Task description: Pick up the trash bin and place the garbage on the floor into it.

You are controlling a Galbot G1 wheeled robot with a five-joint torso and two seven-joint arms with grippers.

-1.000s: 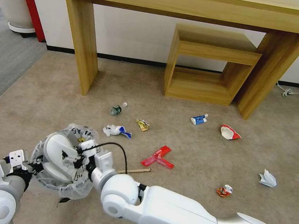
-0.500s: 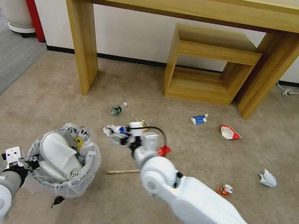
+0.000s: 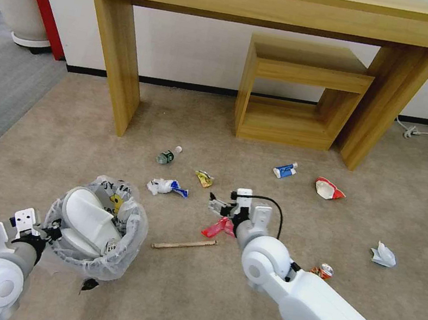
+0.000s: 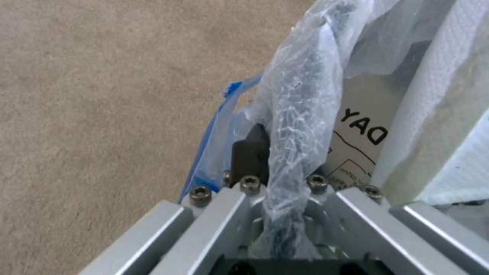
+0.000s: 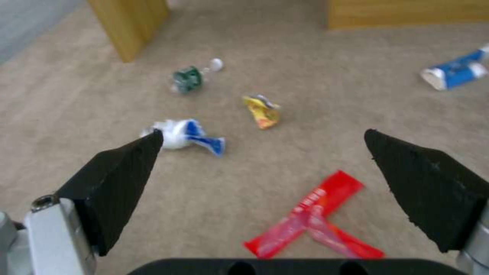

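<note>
The big wooden table [image 3: 277, 5] stands by the wall, and the tan floor [image 3: 119, 132] in front of it has litter spread around. The trash bin [image 3: 124, 246] sits low on the robot's left with white slippers [image 3: 84, 214] inside, and the left hand [image 4: 282, 198] is clamped tight on its plastic-wrapped rim. The right hand [image 3: 221, 205] hangs over the red paper [image 5: 311, 221] with its fingers [image 5: 120, 179] wide apart, near a wooden stick [image 3: 184, 243], a blue-white wrapper [image 5: 186, 136] and a small bottle [image 3: 166, 156].

Carpeted office: wooden console table [image 3: 274, 5]
</note>
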